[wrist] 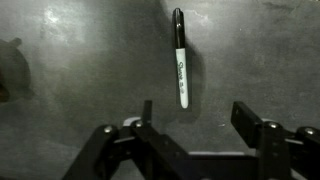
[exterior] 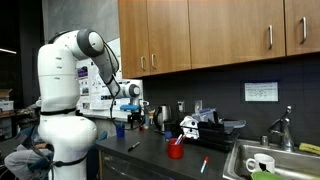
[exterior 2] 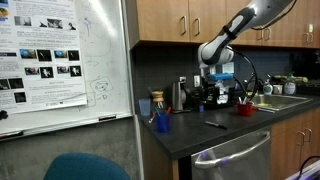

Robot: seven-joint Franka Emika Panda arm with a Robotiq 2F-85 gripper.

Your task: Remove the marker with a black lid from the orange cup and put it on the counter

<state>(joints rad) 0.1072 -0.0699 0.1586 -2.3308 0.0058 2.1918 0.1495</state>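
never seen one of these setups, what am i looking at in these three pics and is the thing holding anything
The big white machine is a robot arm standing at a dark kitchen counter. Two pictures come from cameras placed around the room, looking at the arm and counter from different spots. The third comes from a camera on the arm's wrist, looking down. The black bars at its bottom edge are the gripper, the arm's two-fingered hand. It is open and holds nothing. Below it, the marker with a black lid lies flat on the counter. Also on the counter are an orange cup and a blue cup, and a steel sink is set into it.
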